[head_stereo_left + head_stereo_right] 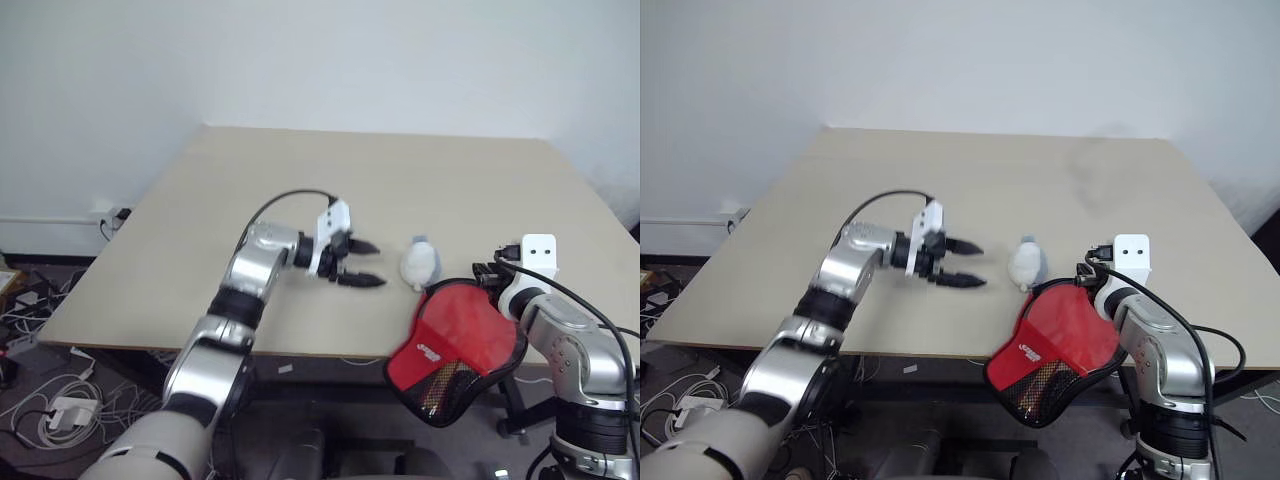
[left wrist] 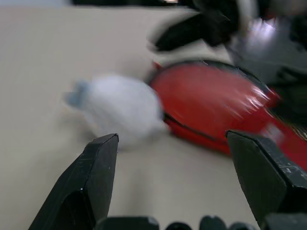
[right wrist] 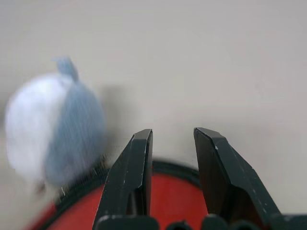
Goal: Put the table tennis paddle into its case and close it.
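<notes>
The case point(image 1: 455, 350) is red with a black edge all the way around. It is shaped like a fat paddle. It has a small white logo on it, and near its low end there is a black mesh patch. It sits in the lower right of the left eye view. Its round top end lies on the front edge of the worktop point(image 1: 380, 190), and the rest of it hangs down past the edge, tilted. I cannot tell if the paddle is inside it.

The right tool point(image 1: 487, 275) is at the top end of the case, on the right side of the picture. In the right wrist view its two black fingers point(image 3: 127, 179) stand close together over the black rim and the red cloth of the case. It looks like it pinches the rim.

The left tool point(image 1: 362, 264) is in the middle of the picture, above the worktop. Its fingers are spread wide and hold nothing. It points toward the right side of the picture.

A small white and pale blue soft thing point(image 1: 420, 262) lies on the worktop between the two tools, just beside the top of the case.
</notes>
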`<act>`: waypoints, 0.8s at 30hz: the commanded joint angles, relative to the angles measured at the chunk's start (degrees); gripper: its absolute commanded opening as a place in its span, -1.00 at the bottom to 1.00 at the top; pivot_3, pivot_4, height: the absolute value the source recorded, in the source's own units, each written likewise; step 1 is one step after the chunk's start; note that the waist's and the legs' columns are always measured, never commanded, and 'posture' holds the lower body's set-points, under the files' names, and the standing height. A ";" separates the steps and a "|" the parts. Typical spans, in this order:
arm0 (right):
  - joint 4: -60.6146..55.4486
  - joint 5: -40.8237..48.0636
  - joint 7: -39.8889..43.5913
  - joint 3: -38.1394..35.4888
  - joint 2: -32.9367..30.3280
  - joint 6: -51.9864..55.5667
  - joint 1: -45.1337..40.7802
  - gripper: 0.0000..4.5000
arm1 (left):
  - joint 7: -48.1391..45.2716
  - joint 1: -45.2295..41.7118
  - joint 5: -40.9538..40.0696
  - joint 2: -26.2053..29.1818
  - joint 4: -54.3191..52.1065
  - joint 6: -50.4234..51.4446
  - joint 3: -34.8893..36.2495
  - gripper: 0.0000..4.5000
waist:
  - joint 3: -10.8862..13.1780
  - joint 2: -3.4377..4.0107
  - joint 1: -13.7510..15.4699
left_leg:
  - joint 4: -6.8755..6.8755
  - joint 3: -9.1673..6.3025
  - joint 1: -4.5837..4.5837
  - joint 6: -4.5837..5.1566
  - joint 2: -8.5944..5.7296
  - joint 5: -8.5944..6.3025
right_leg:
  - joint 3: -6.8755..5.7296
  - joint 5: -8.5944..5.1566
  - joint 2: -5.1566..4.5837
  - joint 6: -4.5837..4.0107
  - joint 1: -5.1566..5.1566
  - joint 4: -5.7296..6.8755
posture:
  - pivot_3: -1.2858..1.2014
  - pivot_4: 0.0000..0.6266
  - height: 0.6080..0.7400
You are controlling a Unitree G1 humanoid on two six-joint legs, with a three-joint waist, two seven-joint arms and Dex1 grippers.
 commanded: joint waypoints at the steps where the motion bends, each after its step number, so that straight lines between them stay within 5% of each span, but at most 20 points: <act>1: -1.03 0.57 0.96 -0.84 0.34 -5.11 0.91 -0.36 | 4.97 2.36 -0.04 -2.00 -8.78 2.76 -2.40 0.67 | 0.01 0.02 0.31 | 0.03 -0.02 0.00 0.04 0.00 0.01 | -0.01 0.00 -0.02 0.00 0.03 0.01 | 0.03 -1.00 0.61; 7: -2.11 2.91 2.21 -0.07 0.59 -3.52 1.41 -0.36 | 14.56 4.58 0.89 -7.08 -10.27 5.94 -4.96 0.67 | -0.01 0.11 0.04 | 0.10 -0.05 0.00 0.15 -0.09 0.05 | -0.01 0.00 0.01 0.01 0.07 0.02 | 0.03 -1.00 0.61; 24: -1.24 7.30 1.56 -2.05 -1.73 4.73 -5.88 -0.36 | 21.74 6.09 5.93 -16.23 -1.37 -2.38 -17.38 0.67 | -0.02 0.24 0.09 | 0.07 -0.02 0.00 0.40 -0.11 -0.08 | 0.02 0.00 0.03 0.01 0.02 0.02 | 0.03 -1.00 0.61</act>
